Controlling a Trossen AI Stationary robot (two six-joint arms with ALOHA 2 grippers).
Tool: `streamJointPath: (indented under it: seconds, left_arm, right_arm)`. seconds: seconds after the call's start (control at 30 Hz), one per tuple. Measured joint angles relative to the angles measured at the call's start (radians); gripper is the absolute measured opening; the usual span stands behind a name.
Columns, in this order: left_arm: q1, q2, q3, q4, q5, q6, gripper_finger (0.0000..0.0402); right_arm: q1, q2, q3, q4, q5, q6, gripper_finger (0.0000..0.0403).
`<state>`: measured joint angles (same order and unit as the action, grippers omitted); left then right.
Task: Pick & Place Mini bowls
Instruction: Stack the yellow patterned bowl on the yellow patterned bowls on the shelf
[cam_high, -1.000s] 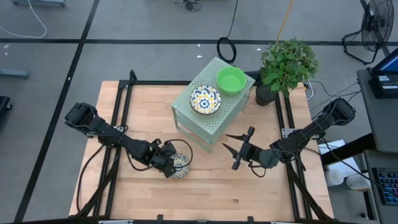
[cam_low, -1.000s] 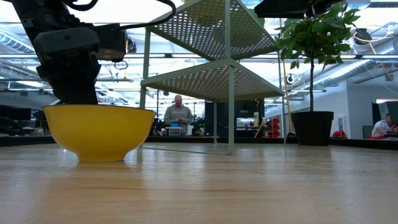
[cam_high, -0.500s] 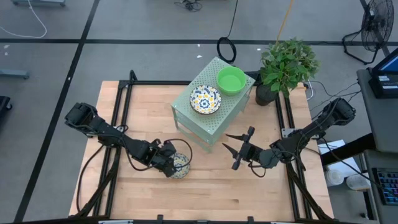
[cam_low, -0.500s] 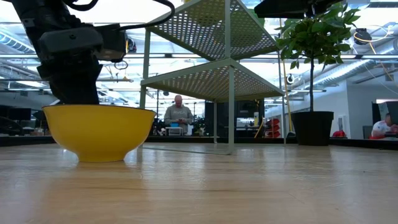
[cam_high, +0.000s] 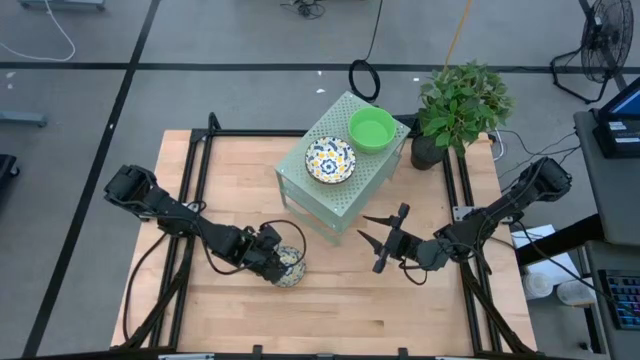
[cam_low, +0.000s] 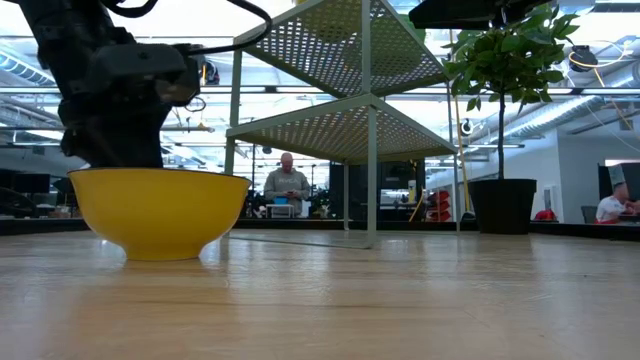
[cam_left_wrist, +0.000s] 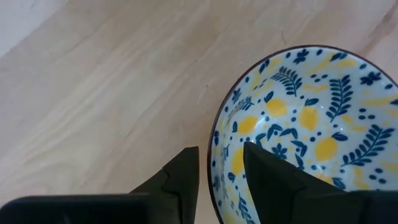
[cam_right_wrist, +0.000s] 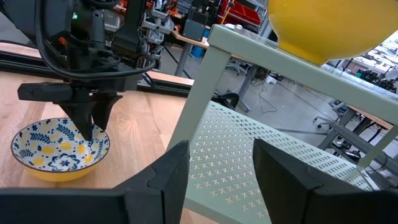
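From above, the left tool (cam_high: 277, 262) sits at the rim of a floral mini bowl (cam_high: 290, 267) on the tabletop (cam_high: 330, 300). On the perforated pale-green shelf unit (cam_high: 340, 195) rest 1 more floral bowl (cam_high: 330, 160) and 1 green bowl (cam_high: 372, 129). The right tool (cam_high: 382, 240) hovers just off the shelf's corner, its fingers spread and empty.

At tabletop height, the bowl's yellow outside (cam_low: 158, 210) hides the left fingertips.

The left wrist view shows 2 dark fingers (cam_left_wrist: 273, 180) straddling the bowl's rim (cam_left_wrist: 217, 130), 1 inside and 1 outside, not pinching it.

The right wrist view sees that bowl (cam_right_wrist: 59, 149) beyond the shelf, and the yellow underside of another (cam_right_wrist: 329, 28), cut off.
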<state>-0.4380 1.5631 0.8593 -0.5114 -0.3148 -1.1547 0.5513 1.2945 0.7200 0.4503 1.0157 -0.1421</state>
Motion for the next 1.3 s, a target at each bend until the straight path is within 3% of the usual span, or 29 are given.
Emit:
streamJointPath:
  seconds: [0.37,1.03,1.3]
  left_arm:
    - [0.001,0.000,0.000,-0.012,0.054,-0.204,0.0127]
    - [0.001,0.000,0.000,-0.067,0.079,-0.181,0.0127]
    - [0.001,0.000,0.000,0.032,0.077,-0.053,0.0127]
  right_arm:
    - [0.000,0.000,0.000,0.000,0.000,0.000,0.0164]
    - [0.000,0.000,0.000,0.000,0.000,0.000,0.0164]
    - [0.000,0.000,0.000,0.000,0.000,0.000,0.0164]
